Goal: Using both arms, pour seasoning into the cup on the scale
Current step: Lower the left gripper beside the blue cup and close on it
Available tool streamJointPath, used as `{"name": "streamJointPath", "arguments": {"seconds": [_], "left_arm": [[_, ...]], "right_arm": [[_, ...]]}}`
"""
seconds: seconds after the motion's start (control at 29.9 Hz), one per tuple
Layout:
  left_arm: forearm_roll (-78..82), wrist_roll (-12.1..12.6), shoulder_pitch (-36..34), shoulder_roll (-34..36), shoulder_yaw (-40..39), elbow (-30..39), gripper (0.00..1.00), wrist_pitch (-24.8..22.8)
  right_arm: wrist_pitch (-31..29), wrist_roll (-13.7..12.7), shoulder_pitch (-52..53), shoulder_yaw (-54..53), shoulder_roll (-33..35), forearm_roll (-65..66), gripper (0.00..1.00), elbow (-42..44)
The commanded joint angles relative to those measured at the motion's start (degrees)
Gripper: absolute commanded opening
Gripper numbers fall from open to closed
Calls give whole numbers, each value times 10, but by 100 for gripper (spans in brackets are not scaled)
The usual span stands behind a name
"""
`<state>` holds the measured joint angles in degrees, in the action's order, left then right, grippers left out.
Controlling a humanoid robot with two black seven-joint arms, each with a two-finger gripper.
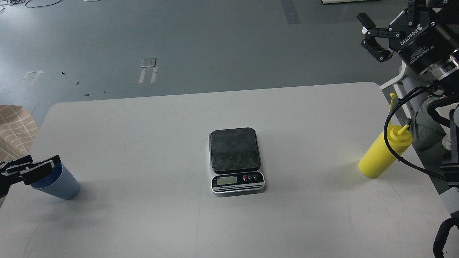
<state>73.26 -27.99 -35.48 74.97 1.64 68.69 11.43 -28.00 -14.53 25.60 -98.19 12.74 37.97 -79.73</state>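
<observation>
The light-blue ribbed cup (61, 184) stands at the table's left edge. My left gripper (43, 163) comes in from the left, its black fingers (39, 169) reaching above the cup's mouth and hiding most of the rim; the fingers are wide open. The scale (235, 148) sits at the table's middle with nothing on its dark platform. The yellow seasoning bottle (376, 157) stands near the right edge, nozzle uncapped, with a black cable crossing in front of it. My right gripper (372, 37) is open and empty, high above the far right corner, well apart from the bottle.
The white table (143, 136) carries only the cup, the scale and the bottle. My right arm's black cable (387, 125) loops down beside the bottle. A tan checked cloth (14, 125) lies beyond the left edge. Grey floor lies behind.
</observation>
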Motion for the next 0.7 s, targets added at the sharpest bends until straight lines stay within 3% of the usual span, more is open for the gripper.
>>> {"name": "streamJointPath", "arguments": {"seconds": [0.0,0.6,0.67], "left_arm": [[6,0,1,-1,1,-1,87,2],[16,0,14,-29,6,-65,87,7],[28,0,19,-30,6,-64,76,7]], "right_arm": [[0,-1,-5,-7,2,0,100,-3],[0,-1,-28,-11,3,0,100,-24],[0,0,-29,-11,3,1,100,-24]]}}
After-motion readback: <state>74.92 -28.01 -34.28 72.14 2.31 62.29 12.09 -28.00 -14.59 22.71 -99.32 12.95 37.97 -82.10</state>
